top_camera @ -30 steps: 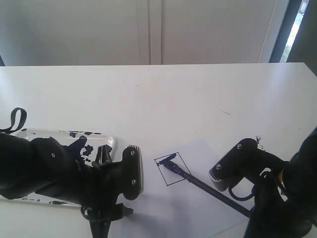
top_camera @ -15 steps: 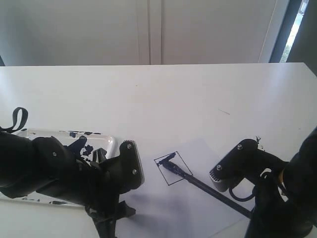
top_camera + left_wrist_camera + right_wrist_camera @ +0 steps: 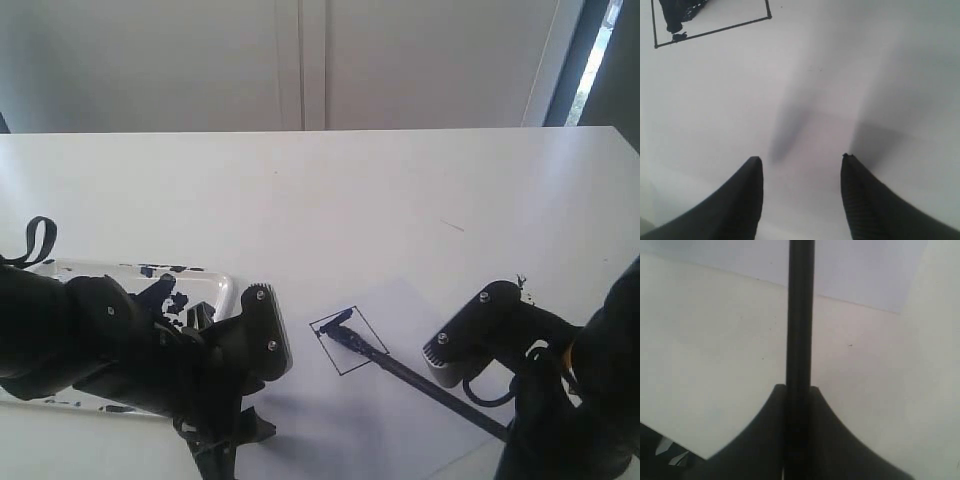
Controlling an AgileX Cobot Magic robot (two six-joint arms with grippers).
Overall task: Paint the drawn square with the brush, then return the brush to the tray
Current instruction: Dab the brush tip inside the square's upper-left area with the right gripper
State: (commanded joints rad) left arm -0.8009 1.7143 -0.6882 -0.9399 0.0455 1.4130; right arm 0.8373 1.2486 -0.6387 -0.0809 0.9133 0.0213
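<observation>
Two fingers of the right end effector pinch the brush shaft. The left end effector hangs parted and empty near the drawn square. The brush tip lies inside that square and has stayed still in the last second. Painting is judged underway, with the interior mostly white. The tray sits to the left, largely hidden by the left arm. Bristle contact is unclear.

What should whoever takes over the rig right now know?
Left gripper: open, empty, over the paper sheet near the drawn square.
Right gripper: shut on the brush shaft; tip inside the square.
Done: only a few dark strokes in one corner; the inside is mostly white.
Left: fill the square, then lay the brush in the tray on the left.
</observation>
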